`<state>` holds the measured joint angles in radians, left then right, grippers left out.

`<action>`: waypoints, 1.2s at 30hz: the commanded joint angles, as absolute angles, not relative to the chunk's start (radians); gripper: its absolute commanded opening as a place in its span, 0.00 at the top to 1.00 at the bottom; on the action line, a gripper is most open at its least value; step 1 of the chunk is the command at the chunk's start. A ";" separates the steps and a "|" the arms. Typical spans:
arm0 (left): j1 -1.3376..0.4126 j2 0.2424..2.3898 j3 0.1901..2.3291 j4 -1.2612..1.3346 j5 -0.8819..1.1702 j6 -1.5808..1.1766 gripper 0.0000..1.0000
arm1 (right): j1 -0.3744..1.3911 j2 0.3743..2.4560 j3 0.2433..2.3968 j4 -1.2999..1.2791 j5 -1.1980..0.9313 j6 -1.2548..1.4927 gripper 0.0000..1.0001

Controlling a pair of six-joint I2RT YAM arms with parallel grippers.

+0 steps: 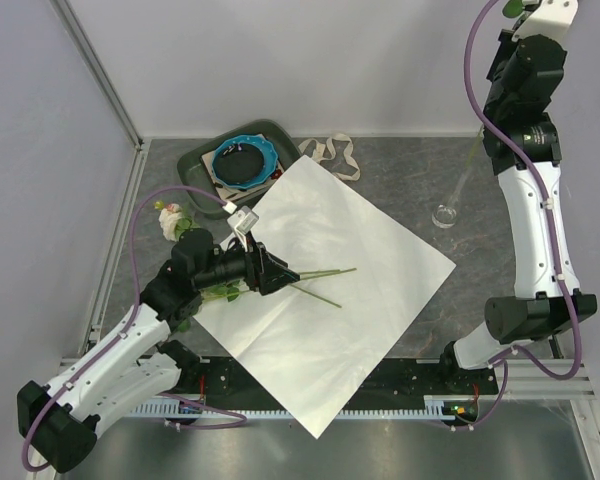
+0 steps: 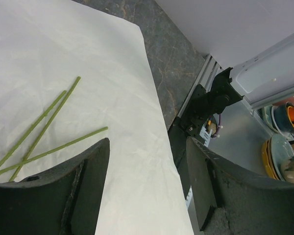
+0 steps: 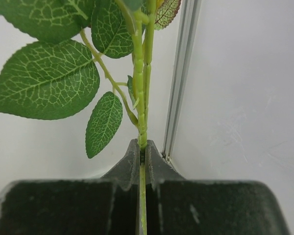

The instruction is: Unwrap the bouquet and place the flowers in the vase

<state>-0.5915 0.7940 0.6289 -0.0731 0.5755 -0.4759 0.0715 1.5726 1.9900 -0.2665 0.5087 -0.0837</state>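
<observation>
The bouquet is unwrapped: its cream-white paper point(image 1: 325, 285) lies flat on the table. Pale roses point(image 1: 170, 221) rest by the paper's left corner, and their green stems point(image 1: 325, 272) reach out across the sheet. My left gripper point(image 1: 270, 270) hovers well above those stems, open, with only paper point(image 2: 88, 58) between its fingers point(image 2: 90, 183); the stems point(image 2: 44, 122) lie just left of it. My right gripper point(image 3: 143, 154) is raised high at the back right point(image 1: 536, 14), shut on a leafy flower stem. That stem point(image 1: 470, 160) slants down into the clear vase point(image 1: 446, 213).
A grey tray point(image 1: 280, 135) with a blue dish point(image 1: 242, 160) stands at the back left, touching the paper's far corner. The cream ribbon point(image 1: 335, 155) lies loose beside it. White walls enclose the table on the left, back and right.
</observation>
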 commanded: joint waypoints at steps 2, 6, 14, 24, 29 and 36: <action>-0.594 0.802 0.661 -0.032 0.571 -0.430 0.30 | 0.066 1.534 2.080 -0.255 0.488 -0.086 1.00; -0.595 0.807 0.660 -0.029 0.575 -0.431 0.30 | 0.067 1.516 2.069 -0.270 0.488 -0.089 1.00; -0.595 0.807 0.657 -0.025 0.584 -0.436 0.30 | 0.066 1.476 2.014 -0.299 0.486 -0.064 1.00; -0.594 0.807 0.655 -0.023 0.588 -0.439 0.30 | 0.066 1.483 1.948 -0.261 0.483 -0.075 1.00; -0.594 0.807 0.658 -0.023 0.589 -0.436 0.30 | 0.067 1.489 1.921 -0.229 0.482 -0.078 1.00; -0.594 0.808 0.657 -0.025 0.589 -0.436 0.30 | 0.064 1.451 1.777 -0.138 0.485 -0.078 1.00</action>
